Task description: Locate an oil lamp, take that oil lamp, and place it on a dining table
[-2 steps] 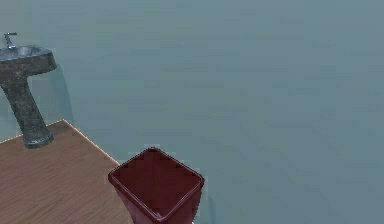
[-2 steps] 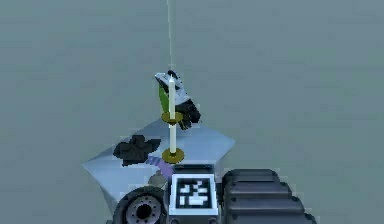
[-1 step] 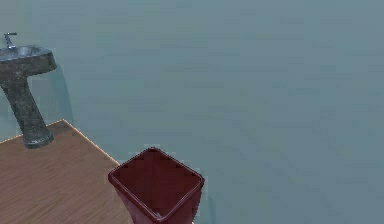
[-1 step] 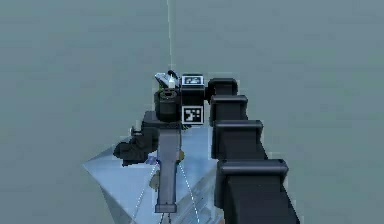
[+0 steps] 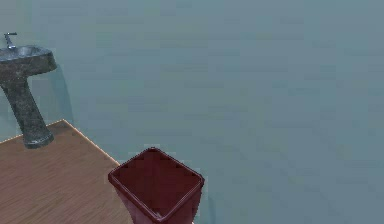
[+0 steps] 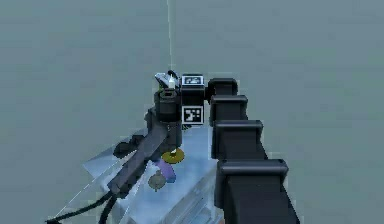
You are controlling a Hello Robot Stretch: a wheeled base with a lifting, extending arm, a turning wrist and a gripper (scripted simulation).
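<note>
Teal wall (image 6: pixel 300 50) stands behind the pale bench (image 6: pixel 195 175) and closes off its far side. The arm (image 6: pixel 245 150) reaches across the bench, with the jaws seen against the bench's left side. Whether they are released, clenched or carrying anything cannot be told; 3 small things lie on the bench to the right of them. A dark red bin (image 5: pixel 155 185) sits ahead of the base; its bearing from the bench cannot be told, but it narrows the floor for driving off. The 3 small things are a yellow disc (image 6: pixel 173 155), a purplish blob (image 6: pixel 160 179) and a greyish round thing at the bench's middle. They are judged to be the oil lamp, though this is unconfirmed. Step in hand: securing it. Advise lifting straight up, clear of the bench, before retracting past the bench's near edge.
</note>
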